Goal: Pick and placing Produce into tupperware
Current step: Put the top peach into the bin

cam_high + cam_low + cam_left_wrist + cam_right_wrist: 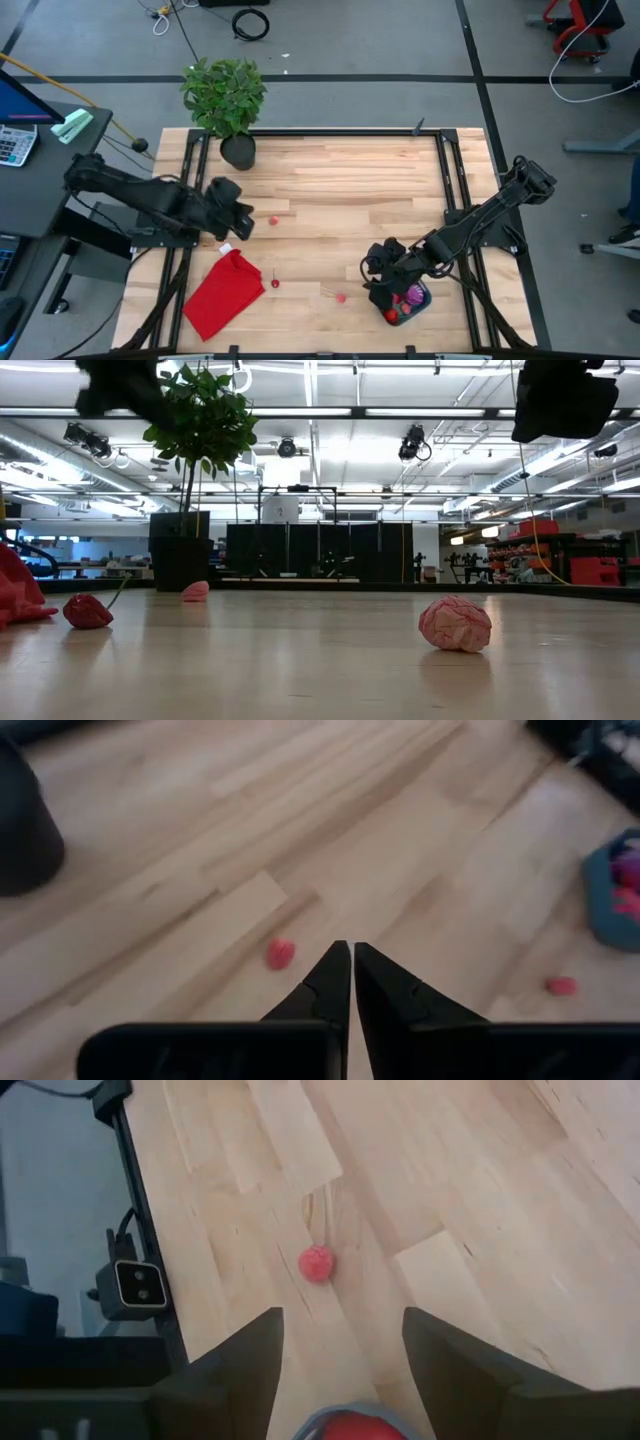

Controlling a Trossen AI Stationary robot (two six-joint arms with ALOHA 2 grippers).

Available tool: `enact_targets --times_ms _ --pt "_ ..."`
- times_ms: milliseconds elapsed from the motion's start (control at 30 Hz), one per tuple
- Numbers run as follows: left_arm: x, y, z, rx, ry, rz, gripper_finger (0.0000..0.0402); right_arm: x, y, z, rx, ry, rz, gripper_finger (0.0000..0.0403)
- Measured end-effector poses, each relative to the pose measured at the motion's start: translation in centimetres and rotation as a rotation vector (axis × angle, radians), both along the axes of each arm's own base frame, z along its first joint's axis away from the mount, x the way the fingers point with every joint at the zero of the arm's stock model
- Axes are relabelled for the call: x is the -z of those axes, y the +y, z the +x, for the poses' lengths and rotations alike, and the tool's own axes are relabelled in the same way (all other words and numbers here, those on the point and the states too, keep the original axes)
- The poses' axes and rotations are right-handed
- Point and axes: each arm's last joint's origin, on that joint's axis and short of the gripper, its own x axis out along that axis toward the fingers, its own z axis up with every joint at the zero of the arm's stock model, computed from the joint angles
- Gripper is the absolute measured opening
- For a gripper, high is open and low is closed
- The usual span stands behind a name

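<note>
In the high view I see the right gripper (383,272) in the lower right part of the frame, just beside the teal tupperware (421,302), over its left end. Its fingers (455,1365) are partly open, and nothing is between them. In the right wrist view a red piece (352,1427) lies at the bottom edge, inside the tub rim, and a pink raspberry-like piece (317,1264) lies on the wood further ahead.

The tupperware already holds several pieces: I can see red ones and one purple-pink piece (413,295) in it.

The left gripper (243,222) is in the left half of the high view, above the red cloth (224,292). In the left wrist view its two fingers (325,985) are pressed together and hold nothing.

Three pieces of produce are on the table outside the tub. A small red piece (273,220) lies just to the right of the left gripper. A red piece with a thin stem (274,283) lies near the right edge of the cloth. The pink one (341,297) lies in the lower middle, between the cloth and the tub.

The potted plant (227,98) stands at the upper left of the wooden table (350,190).
</note>
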Motion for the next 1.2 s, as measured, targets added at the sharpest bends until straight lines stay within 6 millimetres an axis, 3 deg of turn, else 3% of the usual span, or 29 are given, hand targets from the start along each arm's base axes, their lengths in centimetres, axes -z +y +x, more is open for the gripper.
enact_targets --times_ms 133,267,467,700,867,1200 --pt "3.9 0.7 0.5 -0.03 0.033 -0.031 0.0037 0.0 0.0 0.1 0.047 0.001 0.04 0.0215" --pt "6.2 1.9 0.7 -0.068 0.064 -0.055 0.0077 -0.1 0.1 0.1 0.079 0.005 0.066 0.0215" --pt "8.6 3.5 0.9 -0.082 0.078 -0.045 0.0169 -0.1 0.1 0.1 0.08 0.005 0.067 0.0215" --pt "9.7 3.7 1.5 -0.044 -0.012 -0.036 0.025 -0.1 0.0 0.1 0.092 -0.005 0.053 0.0214" --pt "10.4 3.7 1.8 -0.076 -0.02 -0.065 0.0262 -0.1 -0.1 0.1 0.118 -0.027 0.023 0.0214" --pt "13.5 3.3 4.3 -0.078 0.068 -0.072 0.0235 -0.2 -0.1 0.2 0.123 -0.043 0.016 0.0214"
